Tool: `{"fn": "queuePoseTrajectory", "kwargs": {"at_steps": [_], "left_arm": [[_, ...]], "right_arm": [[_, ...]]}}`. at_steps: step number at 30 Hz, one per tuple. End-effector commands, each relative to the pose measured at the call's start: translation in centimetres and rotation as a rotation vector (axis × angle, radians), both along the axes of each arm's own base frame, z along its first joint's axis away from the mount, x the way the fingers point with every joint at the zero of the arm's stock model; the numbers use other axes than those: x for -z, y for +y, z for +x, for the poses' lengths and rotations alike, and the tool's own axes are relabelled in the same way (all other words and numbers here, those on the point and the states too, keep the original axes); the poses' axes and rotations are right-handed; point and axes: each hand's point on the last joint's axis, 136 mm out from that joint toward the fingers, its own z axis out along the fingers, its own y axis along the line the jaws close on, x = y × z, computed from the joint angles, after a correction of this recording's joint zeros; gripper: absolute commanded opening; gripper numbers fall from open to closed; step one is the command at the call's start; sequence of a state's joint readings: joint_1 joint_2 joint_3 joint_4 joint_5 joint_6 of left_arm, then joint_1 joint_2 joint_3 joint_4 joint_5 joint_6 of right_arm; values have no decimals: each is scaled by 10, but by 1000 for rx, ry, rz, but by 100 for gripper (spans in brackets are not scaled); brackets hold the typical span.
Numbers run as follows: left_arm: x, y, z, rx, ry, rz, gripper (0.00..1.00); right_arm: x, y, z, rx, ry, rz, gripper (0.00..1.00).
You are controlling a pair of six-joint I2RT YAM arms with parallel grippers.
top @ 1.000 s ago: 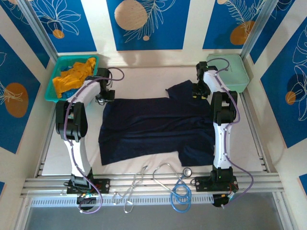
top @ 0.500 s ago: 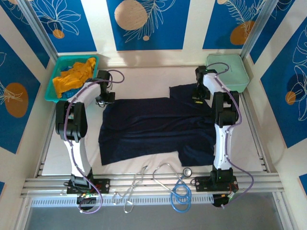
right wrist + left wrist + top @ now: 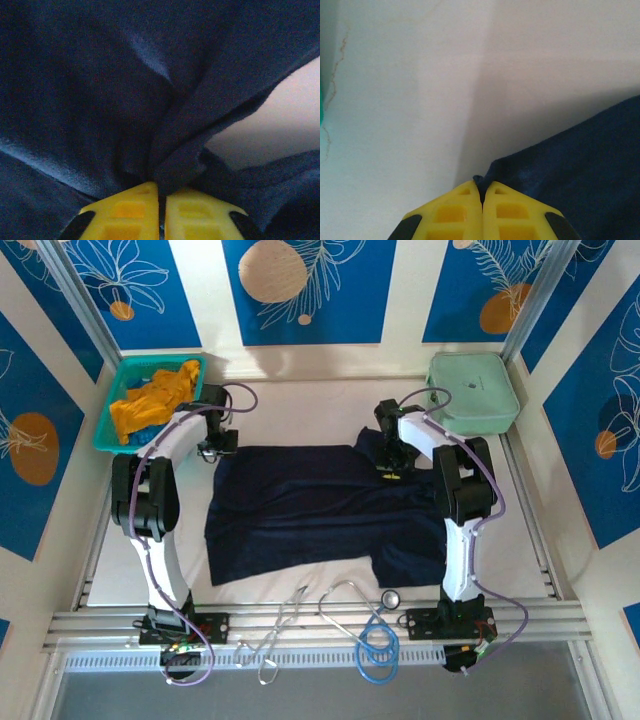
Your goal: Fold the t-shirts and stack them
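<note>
Left wrist and right wrist: both pairs of fingers nipped onto the navy t-shirt (image 3: 310, 505)

Seen from the left wrist, the 2 yellow fingers (image 3: 450, 215) of the left gripper (image 3: 481, 186) are pressed together with no gap. A small tip of dark cloth is caught at their very ends. From there the shirt's edge runs away to the right over the pale table (image 3: 420, 75).

From the right wrist, the right gripper (image 3: 160, 189) has its 2 fingers closed to a thin slit on a bunched fold of the same shirt. Creases rise from the tips, and a wedge of bare table shows at the right.

From above, the left gripper sits at the shirt's far left corner and the right gripper at its far right part. The shirt lies spread across the middle of the table between the 2 arms, rumpled around the right gripper.

In the far left corner a teal basket (image 3: 108, 435) holds a heaped mustard-orange t-shirt (image 3: 150, 400), near the left gripper. A mint-green case (image 3: 475, 390) stands in the far right corner. Along the near edge lie a silver metal tool and a stethoscope with blue tubing (image 3: 375, 648).
</note>
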State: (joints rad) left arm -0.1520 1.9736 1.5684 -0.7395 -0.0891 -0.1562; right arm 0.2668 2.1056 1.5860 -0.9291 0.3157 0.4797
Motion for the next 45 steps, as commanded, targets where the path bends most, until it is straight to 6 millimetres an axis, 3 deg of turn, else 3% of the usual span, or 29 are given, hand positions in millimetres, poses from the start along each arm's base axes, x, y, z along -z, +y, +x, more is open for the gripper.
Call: {"fn": "queuePoseTrajectory", "kwargs": {"at_steps": [1,10,13,19,26,36,45], "left_arm": [[-1,0,-3,-2,-2,6,0],[-2,0,-3,-1,-5,5,0],[-6,-1,-2,-4,-12,-4,0],[-14,-3,0,-1,-31,-14,0],[-15,-4,1,2,-33,-19,0],[-9,-4,1,6,-24,-12,0],[-7,-5,2,9,-19,-12,0]], "right_arm": [[-3,5,-7,27,6,26,23],[-84,-25,17,59,-169,-33,39],[-92,-42,29,83,-195,-26,42],[-76,-73,63,116,-217,-29,42],[-51,-90,96,108,-211,-58,43],[-17,-97,100,128,-152,-43,42],[2,-100,100,140,-123,-46,42]]}}
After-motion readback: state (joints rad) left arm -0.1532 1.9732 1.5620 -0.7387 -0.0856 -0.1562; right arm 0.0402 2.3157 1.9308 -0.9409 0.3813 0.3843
